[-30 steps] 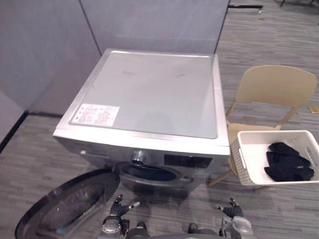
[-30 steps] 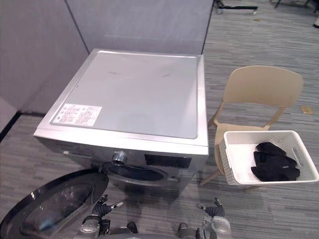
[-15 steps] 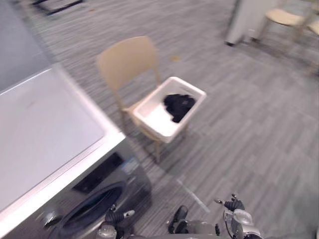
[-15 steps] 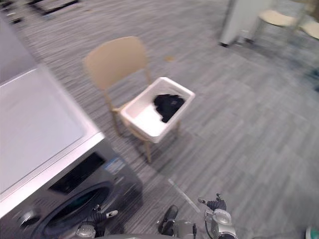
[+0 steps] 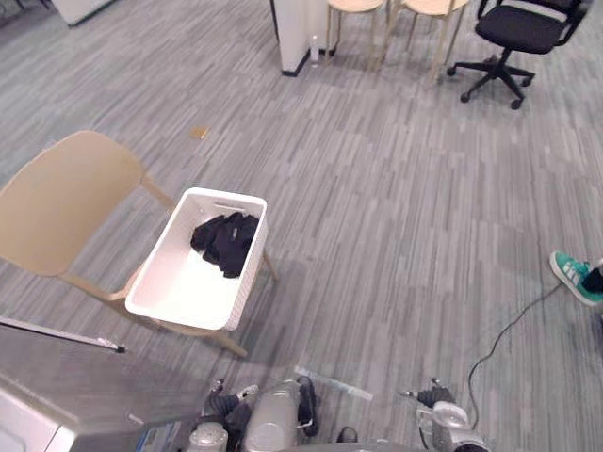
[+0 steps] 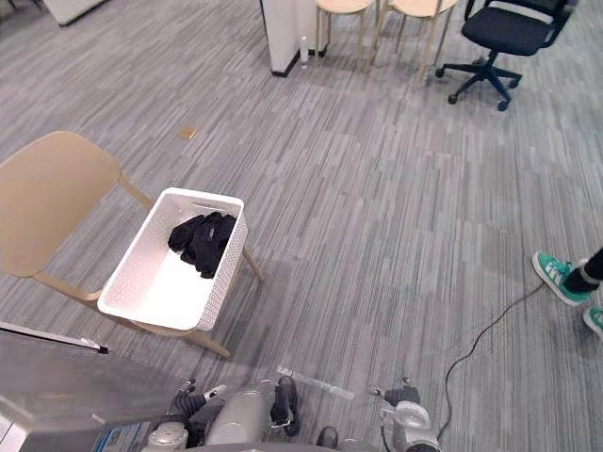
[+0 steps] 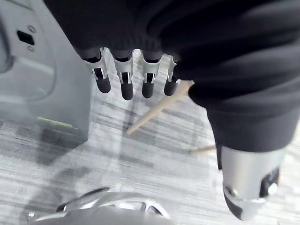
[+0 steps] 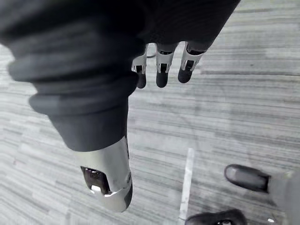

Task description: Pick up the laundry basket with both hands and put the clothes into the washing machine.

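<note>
A white laundry basket (image 5: 160, 299) rests on the seat of a beige chair (image 5: 58, 200), left of centre. Black clothes (image 5: 226, 241) lie bunched at its far end. A corner of the grey washing machine (image 5: 52, 381) sits at the lower left, and its front panel (image 7: 40, 70) is seen past my left hand. My left hand (image 7: 123, 77) hangs low with straight fingers and holds nothing; it also peeks in at the bottom edge (image 5: 209, 433). My right hand (image 8: 161, 70) hangs open over bare floor, low at the bottom right (image 5: 441, 416). Both hands are well short of the basket.
Grey striped carpet spreads to the right. A black office chair (image 5: 523, 28), beige stools (image 5: 415, 8) and a white pillar (image 5: 300, 33) stand at the back. A person's teal shoe (image 5: 575, 279) is at the right edge. A tape strip (image 5: 334, 382) lies on the floor.
The whole picture has swung to the right: the washing machine has slid off to the lower left and the chair with the basket now sits at the left. Both hands stay low.
</note>
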